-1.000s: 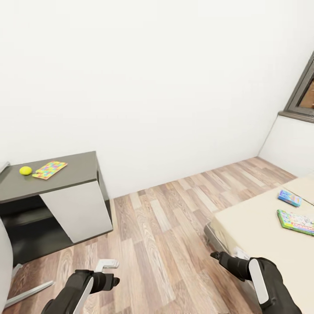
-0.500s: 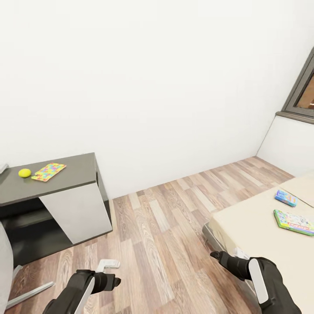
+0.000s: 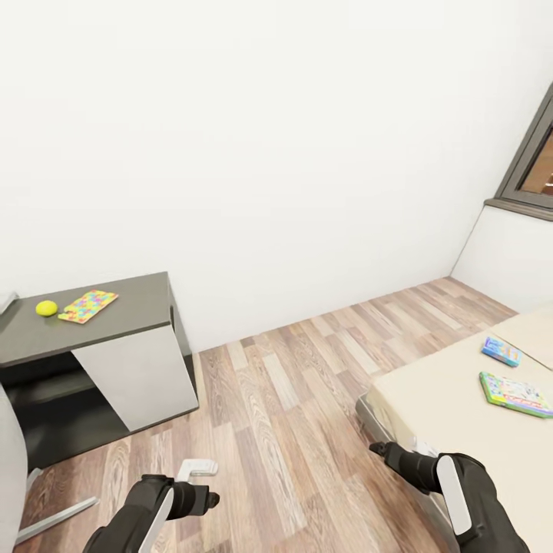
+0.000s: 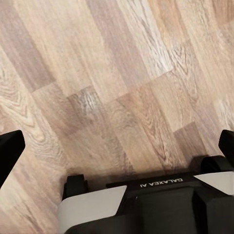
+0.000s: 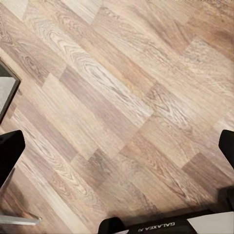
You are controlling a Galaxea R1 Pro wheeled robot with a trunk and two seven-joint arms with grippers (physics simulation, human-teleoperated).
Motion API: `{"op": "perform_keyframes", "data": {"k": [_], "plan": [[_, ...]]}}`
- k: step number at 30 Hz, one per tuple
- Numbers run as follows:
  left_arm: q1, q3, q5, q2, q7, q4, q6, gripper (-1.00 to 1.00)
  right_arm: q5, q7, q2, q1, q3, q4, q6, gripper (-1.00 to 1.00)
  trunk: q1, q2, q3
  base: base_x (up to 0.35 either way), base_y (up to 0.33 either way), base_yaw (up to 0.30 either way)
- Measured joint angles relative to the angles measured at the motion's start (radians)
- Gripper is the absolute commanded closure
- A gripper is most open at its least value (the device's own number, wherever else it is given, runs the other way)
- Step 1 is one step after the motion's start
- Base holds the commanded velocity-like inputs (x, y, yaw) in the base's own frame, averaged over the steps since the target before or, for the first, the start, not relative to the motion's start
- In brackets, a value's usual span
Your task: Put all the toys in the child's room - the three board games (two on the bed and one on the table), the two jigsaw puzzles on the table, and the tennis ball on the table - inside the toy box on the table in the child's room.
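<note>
A yellow-green tennis ball (image 3: 46, 308) and one multicoloured jigsaw puzzle (image 3: 88, 306) lie on the dark grey lower wing of the table (image 3: 130, 307) at the left. Two board games rest on the cream bed (image 3: 453, 415) at the right, a small light blue one (image 3: 501, 351) and a larger green-edged one (image 3: 514, 393). My left gripper (image 3: 206, 499) (image 4: 117, 146) and right gripper (image 3: 379, 448) (image 5: 117, 146) hang low over the wood floor. Both are open, with nothing between their fingers. The toy box is out of view.
Wood-plank floor (image 3: 284, 399) runs between the table and the bed. A white chair (image 3: 9, 461) and its base leg (image 3: 196, 466) stand near my left arm. A white wall is ahead, and a dark-framed window (image 3: 534, 169) sits at the upper right.
The whole picture has shifted slightly, so the camera has moved and a little more of the bed shows. Both arms keep their pose, and both grippers stay open.
</note>
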Motion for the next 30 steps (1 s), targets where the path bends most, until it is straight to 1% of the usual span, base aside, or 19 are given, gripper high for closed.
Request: {"op": "perform_keyframes", "data": {"k": [9,16,22,30], "plan": [[0.000,0.002,0.000,0.000,0.000,0.000,0.001,-1.00,0.000,0.000,0.000,0.000,-0.002,0.006,-0.002,-1.00,-0.035,0.063,0.028,0.000,0.000,-0.009],[-0.001,0.005,0.000,0.001,0.000,-0.010,0.011,-1.00,-0.002,0.000,0.004,0.001,0.000,0.006,-0.002,-1.00,-0.035,0.063,0.028,0.000,0.000,-0.197],[0.000,0.009,0.001,0.003,-0.001,-0.062,0.047,-1.00,-0.002,0.000,0.006,0.001,0.001,0.006,-0.002,-1.00,-0.035,0.063,0.028,0.000,0.000,-0.269],[-0.001,0.005,0.001,0.004,-0.001,-0.096,0.060,-1.00,-0.002,0.000,0.005,0.000,0.000,0.006,-0.002,-1.00,-0.035,0.063,0.028,0.000,0.013,-0.277]]}}
